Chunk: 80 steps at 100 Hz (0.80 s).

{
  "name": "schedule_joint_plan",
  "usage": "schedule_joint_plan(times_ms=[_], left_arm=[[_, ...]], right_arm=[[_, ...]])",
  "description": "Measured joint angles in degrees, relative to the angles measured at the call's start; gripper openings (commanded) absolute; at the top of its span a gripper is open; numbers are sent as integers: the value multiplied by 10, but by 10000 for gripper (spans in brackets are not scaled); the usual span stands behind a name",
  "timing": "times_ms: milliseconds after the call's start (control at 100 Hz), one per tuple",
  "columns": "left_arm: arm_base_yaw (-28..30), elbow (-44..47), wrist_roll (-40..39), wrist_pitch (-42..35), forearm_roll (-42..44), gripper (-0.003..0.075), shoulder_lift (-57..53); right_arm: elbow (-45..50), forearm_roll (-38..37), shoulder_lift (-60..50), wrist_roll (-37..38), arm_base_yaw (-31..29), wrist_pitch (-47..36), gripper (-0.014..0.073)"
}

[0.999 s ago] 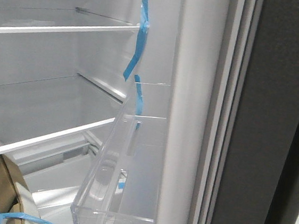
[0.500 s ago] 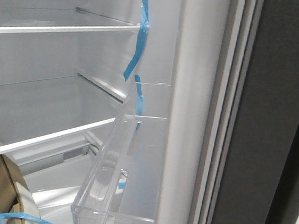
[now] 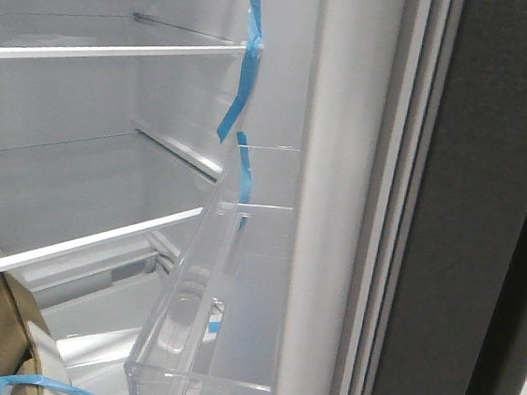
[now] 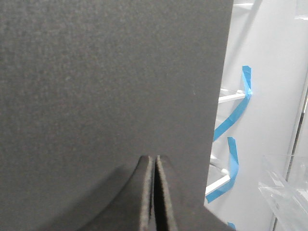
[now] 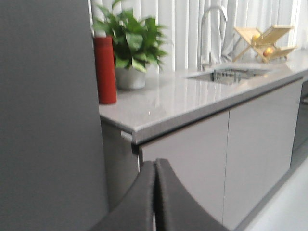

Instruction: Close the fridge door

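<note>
Fridge door (image 3: 467, 238) fills the right side of the front view, wide open, dark grey face edge-on with its grey seal (image 3: 395, 221) and white lining beside it. A clear bin (image 3: 220, 297) hangs on that lining, blue tape (image 3: 244, 73) stuck above it. Shelves (image 3: 109, 49) run across the open interior. Left gripper (image 4: 155, 192) has its jaws pressed together, empty, right up by a dark grey panel (image 4: 110, 82). Right gripper (image 5: 154, 192) also has jaws closed on nothing, facing the counter (image 5: 192, 101), where a red bottle (image 5: 105, 70) stands just beside a potted plant (image 5: 129, 48), sink (image 5: 231, 73) further along.
</note>
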Motion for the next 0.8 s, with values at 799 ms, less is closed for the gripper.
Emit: schedule_joint_plan(times_ms=[799], left_arm=[[0, 0, 0, 0, 0, -21, 0]], right_arm=[[-407, 58, 278, 1, 113, 111, -76]])
